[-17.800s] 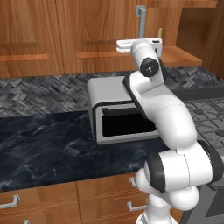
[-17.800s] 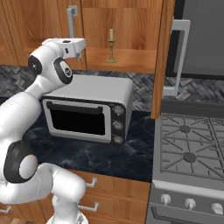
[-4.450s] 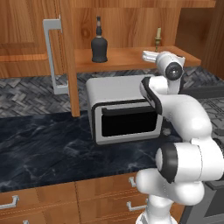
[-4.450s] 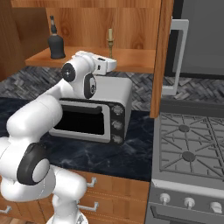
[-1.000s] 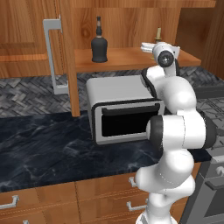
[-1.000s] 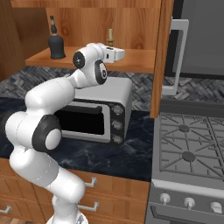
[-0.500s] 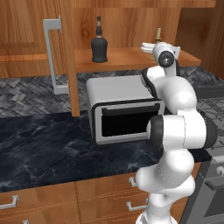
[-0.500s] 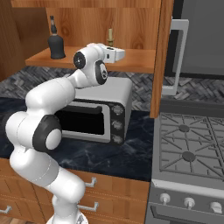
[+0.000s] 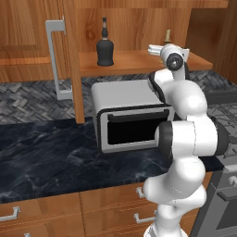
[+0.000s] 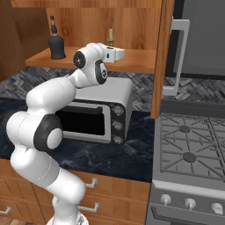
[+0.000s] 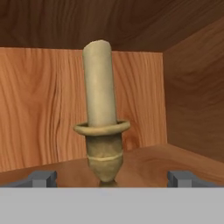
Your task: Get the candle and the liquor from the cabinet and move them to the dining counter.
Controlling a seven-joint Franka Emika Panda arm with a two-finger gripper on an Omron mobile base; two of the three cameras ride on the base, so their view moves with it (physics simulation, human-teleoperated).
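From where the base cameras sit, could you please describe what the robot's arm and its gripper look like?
The arm is glossy white, built of rounded, bulbous segments with dark grey to black bands at the joints. A round black cap marks the wrist joint. The gripper is a small white, boxy block; its jaws end in small dark grey tips. No cables are visible.

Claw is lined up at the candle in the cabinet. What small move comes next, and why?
Probably ease the claw straight forward, then close: its fingertips stand wide open with the upright candle centred between them, not yet gripped.
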